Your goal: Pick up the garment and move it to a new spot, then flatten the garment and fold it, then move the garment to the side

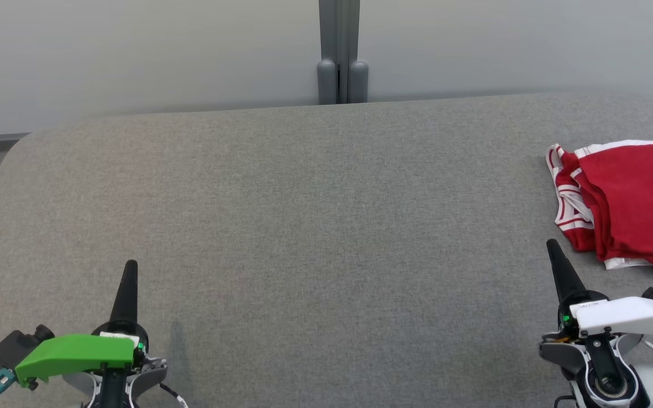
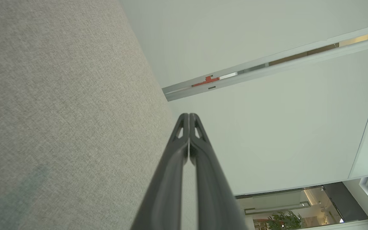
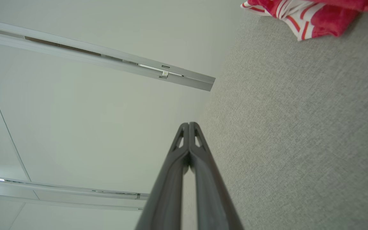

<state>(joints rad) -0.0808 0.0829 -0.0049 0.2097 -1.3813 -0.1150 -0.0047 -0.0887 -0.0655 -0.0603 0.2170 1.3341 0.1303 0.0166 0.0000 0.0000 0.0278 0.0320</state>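
Red garment [image 1: 632, 198] on the right side of the grey worktop [image 1: 315, 226], both grippers clenched and empty.
The garment, red with white stripes, lies folded at the worktop's right edge. The right gripper [image 1: 552, 245] sits near it, not touching, fingers pressed together on nothing. The left gripper [image 1: 130, 266] is well apart, at the lower left, pressed together too.

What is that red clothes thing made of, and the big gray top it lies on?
The red garment looks like soft, matte knit cloth with white striped trim, judging by how it folds. The gray surface seems to be covered in matte woven fabric, since a fine weave grain shows up close.
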